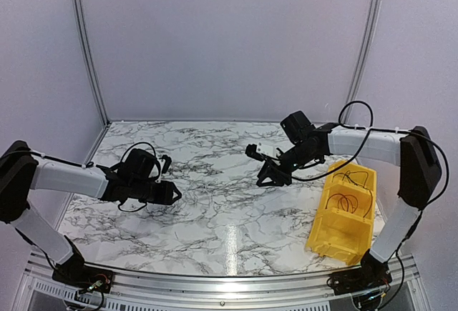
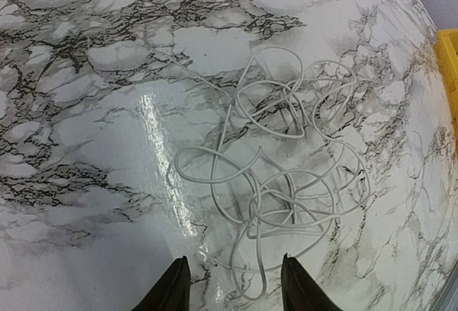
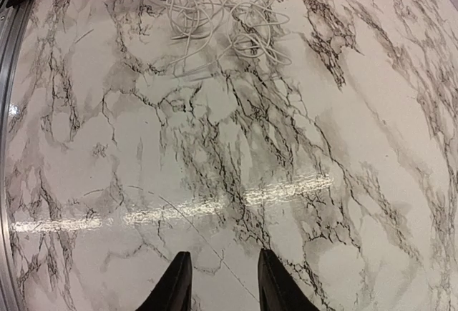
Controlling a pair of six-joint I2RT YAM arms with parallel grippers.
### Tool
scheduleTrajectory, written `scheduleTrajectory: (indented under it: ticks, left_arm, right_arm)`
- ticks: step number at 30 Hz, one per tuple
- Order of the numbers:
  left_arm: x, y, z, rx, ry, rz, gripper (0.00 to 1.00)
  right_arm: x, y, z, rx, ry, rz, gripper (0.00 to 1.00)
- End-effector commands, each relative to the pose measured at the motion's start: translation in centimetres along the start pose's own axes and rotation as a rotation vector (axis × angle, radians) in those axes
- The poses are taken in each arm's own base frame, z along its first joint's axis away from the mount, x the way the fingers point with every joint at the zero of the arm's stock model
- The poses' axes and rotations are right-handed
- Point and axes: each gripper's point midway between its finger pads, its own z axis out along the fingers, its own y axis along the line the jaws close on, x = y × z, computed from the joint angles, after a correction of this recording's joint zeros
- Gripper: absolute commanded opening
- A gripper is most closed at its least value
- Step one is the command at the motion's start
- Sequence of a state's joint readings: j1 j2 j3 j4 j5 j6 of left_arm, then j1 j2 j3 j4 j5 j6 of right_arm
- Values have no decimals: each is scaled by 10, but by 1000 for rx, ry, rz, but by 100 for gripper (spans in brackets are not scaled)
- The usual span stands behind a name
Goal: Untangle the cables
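Because the cables lie knotted, left gripper hangs near them, likely to grab, right gripper farther off (both gape empty).

Pale walls, glossy marble tabletop

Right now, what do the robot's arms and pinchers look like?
The left arm and right arm are white tubes with black joints. A black cable loops over the right arm. The left gripper and right gripper each have two pointed black fingers.
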State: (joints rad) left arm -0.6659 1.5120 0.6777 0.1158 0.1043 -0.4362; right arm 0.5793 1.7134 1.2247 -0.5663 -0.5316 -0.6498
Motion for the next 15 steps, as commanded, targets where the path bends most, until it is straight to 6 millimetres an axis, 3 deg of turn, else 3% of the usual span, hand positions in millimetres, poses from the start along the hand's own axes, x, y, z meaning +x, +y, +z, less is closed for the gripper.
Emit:
scheduleTrajectory:
  ticks: [1, 5, 9, 15]
  left_arm:
    - [-7, -4, 8, -6, -4, 9, 43]
    - [-4, -3, 15, -16, 25, 10, 37]
    - [-7, -4, 17, -20, 36, 11, 19]
    - [-21, -7, 0, -50, 4, 34, 2]
  right_arm:
    - [-19, 4, -14, 7, -65, -27, 33]
    - [-18, 4, -15, 10, -66, -30, 33]
    - [-18, 4, -16, 14, -68, -36, 33]
    - [-21, 2, -22, 35, -82, -43, 33]
